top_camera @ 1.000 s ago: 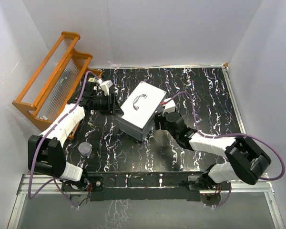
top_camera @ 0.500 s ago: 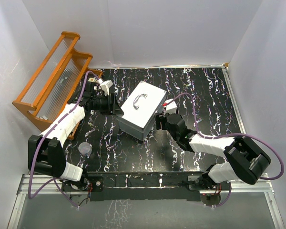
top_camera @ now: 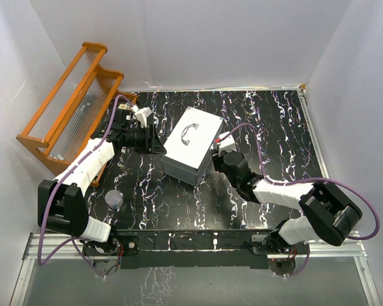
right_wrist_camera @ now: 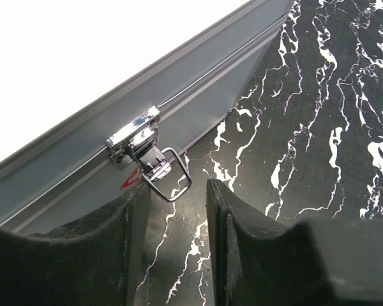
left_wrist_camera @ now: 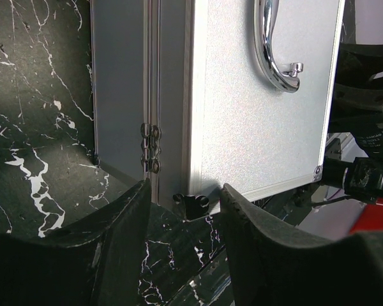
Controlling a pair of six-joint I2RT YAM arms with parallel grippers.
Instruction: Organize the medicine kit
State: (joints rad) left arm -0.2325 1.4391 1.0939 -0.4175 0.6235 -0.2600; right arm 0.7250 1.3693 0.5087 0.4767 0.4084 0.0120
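Silver-grey medicine kit (top_camera: 190, 145) lies shut mid-surface (top_camera: 262, 121). The right end effector (right_wrist_camera: 177, 188), narrowly parted and empty, faces the latch (right_wrist_camera: 147, 150); catch its wire loop squarely, lifting gently, while the half-open, empty left end effector (left_wrist_camera: 185, 188) braces the hinge (left_wrist_camera: 150, 148) side

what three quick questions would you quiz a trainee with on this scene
1. True or false: the kit has its lid swung open.
2. Which wrist view shows the latch? A) left B) right C) both
3. Fill in: a curved metal ___ lies on top of the kit.

Key: 1 false, the lid is shut; 2 B; 3 handle
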